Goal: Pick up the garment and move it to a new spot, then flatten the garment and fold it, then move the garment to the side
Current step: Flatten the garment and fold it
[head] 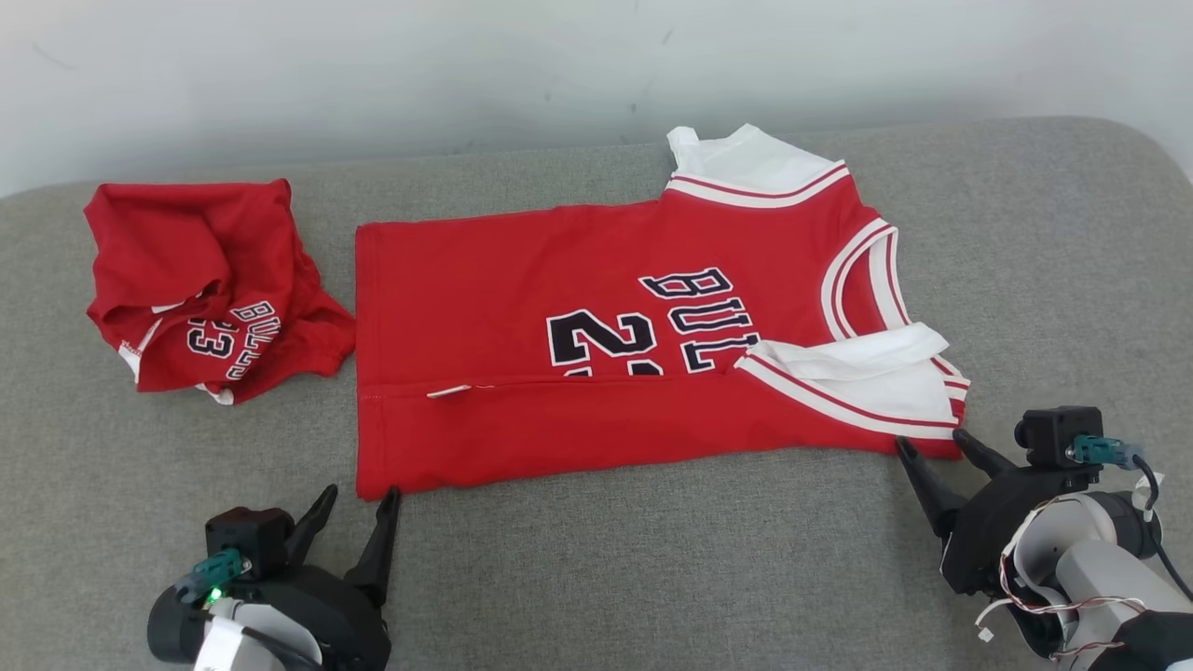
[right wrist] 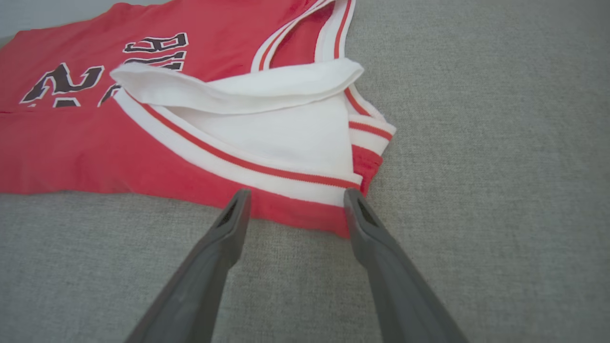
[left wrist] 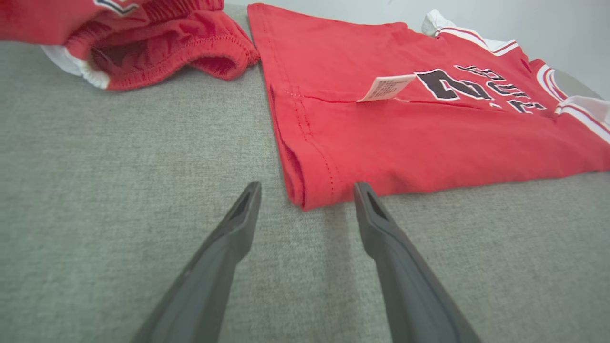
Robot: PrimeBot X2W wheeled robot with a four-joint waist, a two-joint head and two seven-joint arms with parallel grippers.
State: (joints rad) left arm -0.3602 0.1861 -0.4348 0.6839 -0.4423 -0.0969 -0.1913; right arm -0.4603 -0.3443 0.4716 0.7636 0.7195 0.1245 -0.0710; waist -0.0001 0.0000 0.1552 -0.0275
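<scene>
Red white-trimmed jersey (head: 522, 373) on grey fabric cushion (head: 652, 578) — left gripper (head: 362, 491), right gripper (head: 929, 438) both spread wide, holding nothing.

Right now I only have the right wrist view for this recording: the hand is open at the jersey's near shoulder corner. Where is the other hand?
Observer: The left hand is open too, at the opposite end. The near hem corner of the jersey sits between its fingertips.
Operator: Does the folded-over near side run all the way to the hem?
Observer: Yes, the fold line reaches the hem, and a white label pokes out along it.
Operator: Is anything else lying there?
Observer: A pair of red shorts, crumpled, lies to the robot's left of the flat jersey, right up against its hem. I can't tell whether they touch.
</scene>
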